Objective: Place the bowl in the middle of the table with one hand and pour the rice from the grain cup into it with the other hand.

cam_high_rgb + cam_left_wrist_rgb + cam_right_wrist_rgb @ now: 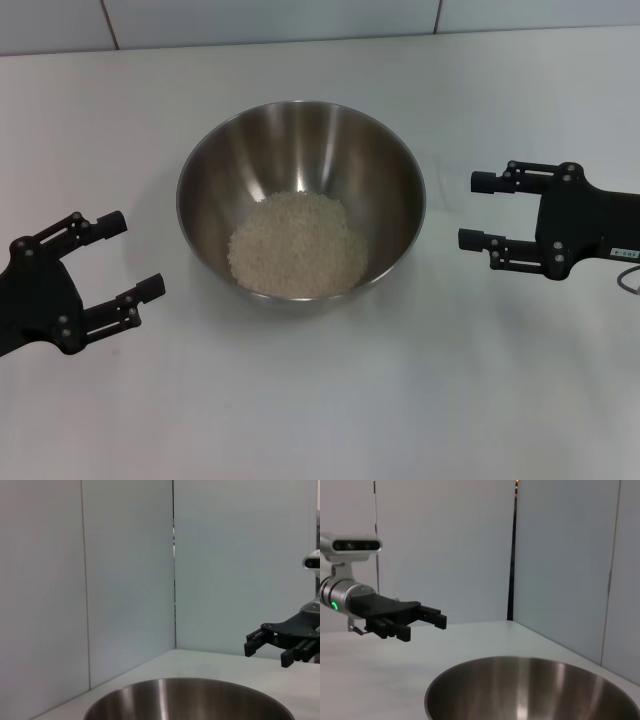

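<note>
the bowl (301, 200) sat near the middle of the white worktop (320, 400), holding a pale mound of rice (298, 245) in its bottom. the left claw (128, 258) hovered just beside its left side, fingers spread and empty, while the right claw (478, 210) hung near the right side, likewise spread and holding nothing.

One bowl (300, 195), one rice heap (298, 245), two hands: left hand (132, 258), right hand (478, 211); one table (320, 400)
</note>
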Robot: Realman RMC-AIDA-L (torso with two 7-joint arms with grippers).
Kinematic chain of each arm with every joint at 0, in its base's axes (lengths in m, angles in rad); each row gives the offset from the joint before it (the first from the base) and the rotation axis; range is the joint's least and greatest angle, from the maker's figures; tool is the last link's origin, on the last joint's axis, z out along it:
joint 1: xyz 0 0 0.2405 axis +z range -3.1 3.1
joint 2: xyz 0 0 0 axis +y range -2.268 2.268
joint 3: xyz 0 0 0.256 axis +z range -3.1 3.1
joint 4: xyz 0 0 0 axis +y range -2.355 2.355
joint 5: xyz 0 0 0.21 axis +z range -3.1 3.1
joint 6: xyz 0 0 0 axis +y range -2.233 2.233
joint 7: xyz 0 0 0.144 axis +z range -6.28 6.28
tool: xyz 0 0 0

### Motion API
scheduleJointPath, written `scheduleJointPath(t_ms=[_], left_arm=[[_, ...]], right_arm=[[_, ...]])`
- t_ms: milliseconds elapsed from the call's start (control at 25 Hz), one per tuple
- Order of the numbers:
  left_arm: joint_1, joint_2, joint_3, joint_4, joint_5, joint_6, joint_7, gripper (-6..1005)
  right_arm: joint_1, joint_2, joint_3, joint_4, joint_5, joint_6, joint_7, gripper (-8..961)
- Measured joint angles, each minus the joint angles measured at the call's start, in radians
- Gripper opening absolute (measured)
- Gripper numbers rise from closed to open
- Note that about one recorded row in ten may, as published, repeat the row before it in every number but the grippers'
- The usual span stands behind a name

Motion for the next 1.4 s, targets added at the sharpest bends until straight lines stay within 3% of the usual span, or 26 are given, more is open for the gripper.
scheduleJointPath(t_ms=[1400], left_arm=[[-0.023,-0.001,0.0,0.023,0.018,-0.021,-0.033,799]], right_arm=[[0.007,0.006,-0.019,-0.044,0.001,0.008,0.021,659]])
